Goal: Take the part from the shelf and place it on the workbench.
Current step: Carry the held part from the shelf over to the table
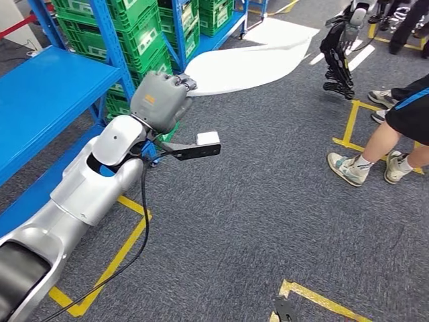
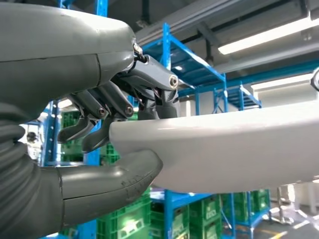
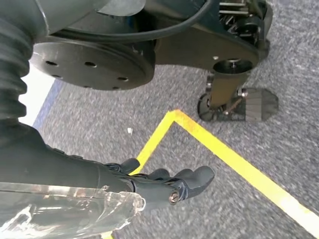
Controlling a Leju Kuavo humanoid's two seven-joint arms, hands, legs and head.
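The part (image 1: 248, 60) is a large white curved panel, reaching from my left hand (image 1: 161, 100) away to the right above the carpet. The left hand grips it by its near edge. In the left wrist view the thumb (image 2: 112, 184) lies under the panel (image 2: 233, 149) and the dark fingers (image 2: 150, 84) press on its top. My right hand (image 3: 169, 184) hangs low over the grey carpet with its fingers stretched out and nothing in them.
A blue shelf (image 1: 45, 94) stands on my left, with racks of green crates (image 1: 141, 33) behind the hand. A person's legs (image 1: 384, 141) and another robot (image 1: 341, 47) stand to the right. Yellow tape lines (image 1: 111, 268) mark the carpet.
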